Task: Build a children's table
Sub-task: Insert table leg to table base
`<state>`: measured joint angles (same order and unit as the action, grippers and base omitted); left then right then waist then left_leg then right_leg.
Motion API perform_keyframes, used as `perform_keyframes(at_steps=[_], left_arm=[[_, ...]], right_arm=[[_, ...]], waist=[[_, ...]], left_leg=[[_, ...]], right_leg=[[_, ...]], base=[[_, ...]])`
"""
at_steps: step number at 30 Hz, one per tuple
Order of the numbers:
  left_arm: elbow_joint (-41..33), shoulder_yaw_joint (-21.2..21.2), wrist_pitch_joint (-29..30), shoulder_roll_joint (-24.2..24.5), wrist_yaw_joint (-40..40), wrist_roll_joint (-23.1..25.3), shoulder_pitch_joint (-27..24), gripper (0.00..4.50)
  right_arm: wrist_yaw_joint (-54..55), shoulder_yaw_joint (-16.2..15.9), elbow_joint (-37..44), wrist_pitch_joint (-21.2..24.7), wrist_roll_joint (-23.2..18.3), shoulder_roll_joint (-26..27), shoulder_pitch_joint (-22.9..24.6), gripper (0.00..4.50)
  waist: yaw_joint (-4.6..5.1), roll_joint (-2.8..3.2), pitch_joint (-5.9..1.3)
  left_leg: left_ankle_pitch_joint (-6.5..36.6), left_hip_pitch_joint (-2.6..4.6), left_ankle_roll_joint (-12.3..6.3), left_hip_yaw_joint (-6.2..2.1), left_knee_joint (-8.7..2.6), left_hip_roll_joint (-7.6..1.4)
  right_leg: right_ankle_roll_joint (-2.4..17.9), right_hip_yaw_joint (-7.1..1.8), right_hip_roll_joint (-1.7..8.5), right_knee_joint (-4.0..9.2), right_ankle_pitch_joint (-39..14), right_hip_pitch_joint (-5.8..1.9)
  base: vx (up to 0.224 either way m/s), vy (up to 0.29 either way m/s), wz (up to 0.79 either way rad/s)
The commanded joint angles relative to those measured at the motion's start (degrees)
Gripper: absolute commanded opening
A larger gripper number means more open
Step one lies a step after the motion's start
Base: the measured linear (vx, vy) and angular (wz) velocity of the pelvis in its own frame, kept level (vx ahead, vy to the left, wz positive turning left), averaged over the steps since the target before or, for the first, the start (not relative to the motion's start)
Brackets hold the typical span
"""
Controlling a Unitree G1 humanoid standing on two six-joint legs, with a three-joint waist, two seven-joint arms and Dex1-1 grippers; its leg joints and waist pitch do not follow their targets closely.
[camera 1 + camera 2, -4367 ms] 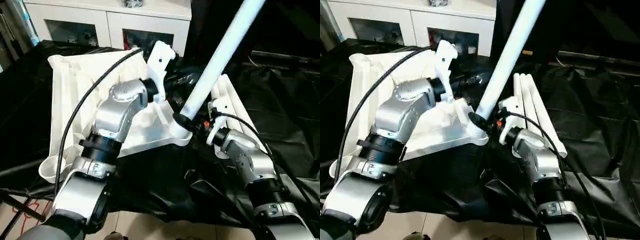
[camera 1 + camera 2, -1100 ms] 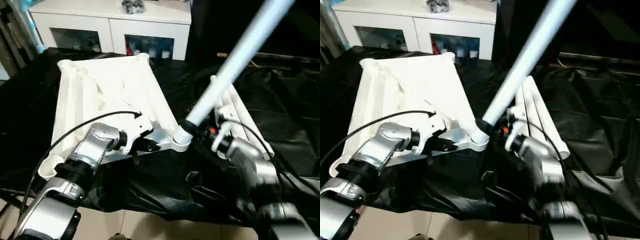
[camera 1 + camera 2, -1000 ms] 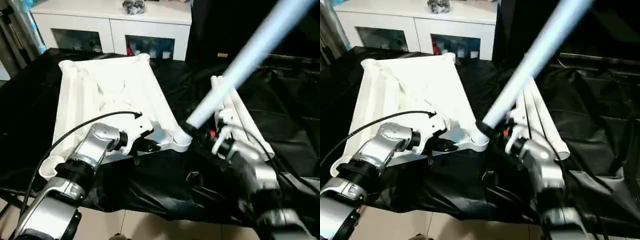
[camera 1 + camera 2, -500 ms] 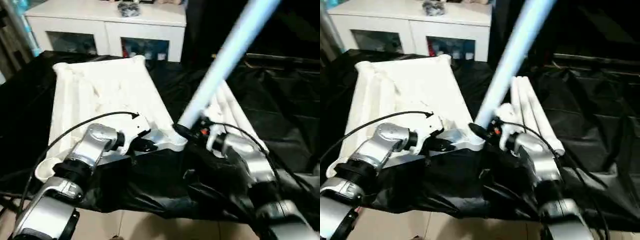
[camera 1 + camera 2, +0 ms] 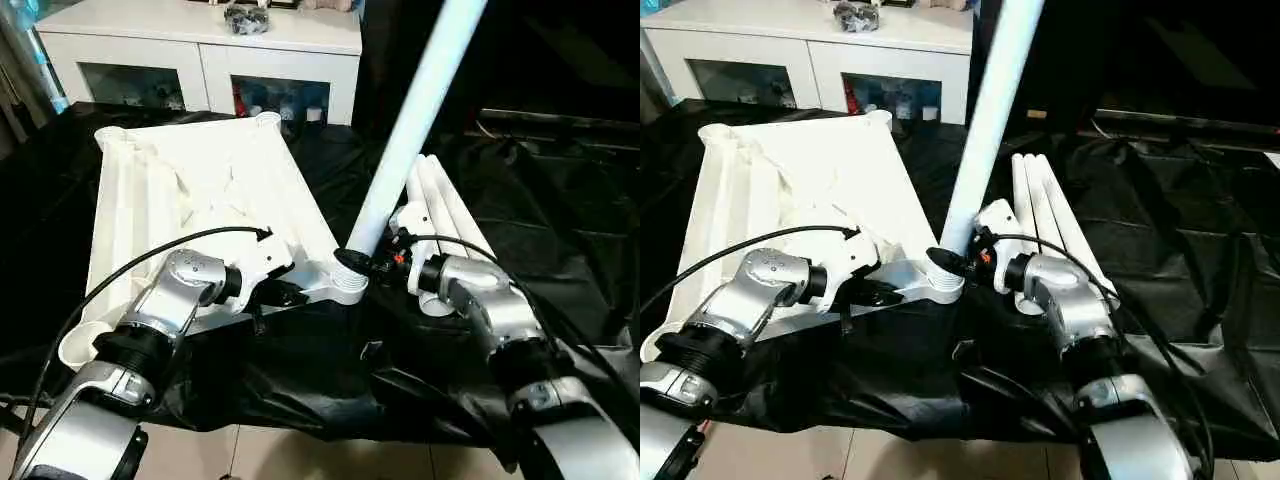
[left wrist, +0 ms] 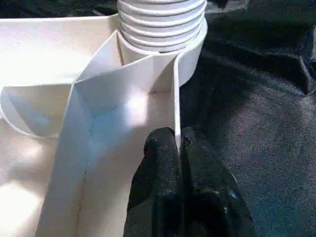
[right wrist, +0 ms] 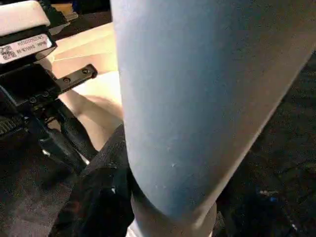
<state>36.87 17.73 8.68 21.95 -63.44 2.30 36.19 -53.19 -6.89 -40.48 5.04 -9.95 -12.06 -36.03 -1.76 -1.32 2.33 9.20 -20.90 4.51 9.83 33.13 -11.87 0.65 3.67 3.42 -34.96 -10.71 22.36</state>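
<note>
Swinging from a steep lean a second ago, one leg point(image 5: 410, 130) is now standing nearly upright, its foot in the near corner socket point(image 5: 348, 280) of the single upturned tabletop point(image 5: 200, 195). From the head views, three more legs point(image 5: 440, 205) are lying side by side on the black sheet point(image 5: 560, 240) just right of it, and two arms are reaching in. Behind, a white cabinet point(image 5: 200, 60) is showing two glass doors.

From the left wrist view, the left gripper point(image 6: 178, 148) is pinching the tabletop's thin edge rib, fingers together on it, beside the ribbed socket.

From the right wrist view, the right gripper point(image 7: 123, 197) is gripping the standing leg's lower end, fingers clamped around the tube
</note>
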Motion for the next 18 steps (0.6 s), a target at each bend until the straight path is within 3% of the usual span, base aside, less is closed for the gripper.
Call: perform_keyframes(at_steps=[1, 7, 18], left_arm=[[-3.27, 1.95, -1.40, -1.23, -3.97, -0.90, -0.78, 0.00], [-5.25, 2.90, -1.83, -1.00, -5.30, -0.92, -1.40, 0.00], [-7.94, 3.20, -2.56, -0.28, -6.37, -1.35, -2.53, 0.00]], right_arm=[[-1.00, -3.86, -4.94, 2.88, 3.48, 0.62, 1.75, 1.87], [-2.63, -4.41, -6.34, 2.09, 3.79, 1.09, 0.31, 1.87], [-8.20, -5.37, -5.46, 1.91, 3.82, 0.21, 1.50, 1.87]], waist=[[-0.18, 0.23, -2.78], [-0.21, 0.39, -2.82], [-0.52, -0.10, -2.81]], left_leg=[[19.01, 0.62, -0.58, -0.48, -4.00, -1.51], [19.28, 0.73, -0.47, -0.45, -4.08, -1.56], [17.85, 0.73, -1.01, -0.32, -4.14, -1.66]], right_leg=[[11.03, -2.68, 4.41, 5.18, -20.46, -1.71], [11.58, -2.71, 4.35, 5.04, -19.04, -1.73], [11.41, -2.79, 4.42, 4.98, -18.19, -1.84]], base=[[0.000, 0.000, 0.00], [0.000, 0.000, 0.00], [0.000, 0.000, 0.00]])
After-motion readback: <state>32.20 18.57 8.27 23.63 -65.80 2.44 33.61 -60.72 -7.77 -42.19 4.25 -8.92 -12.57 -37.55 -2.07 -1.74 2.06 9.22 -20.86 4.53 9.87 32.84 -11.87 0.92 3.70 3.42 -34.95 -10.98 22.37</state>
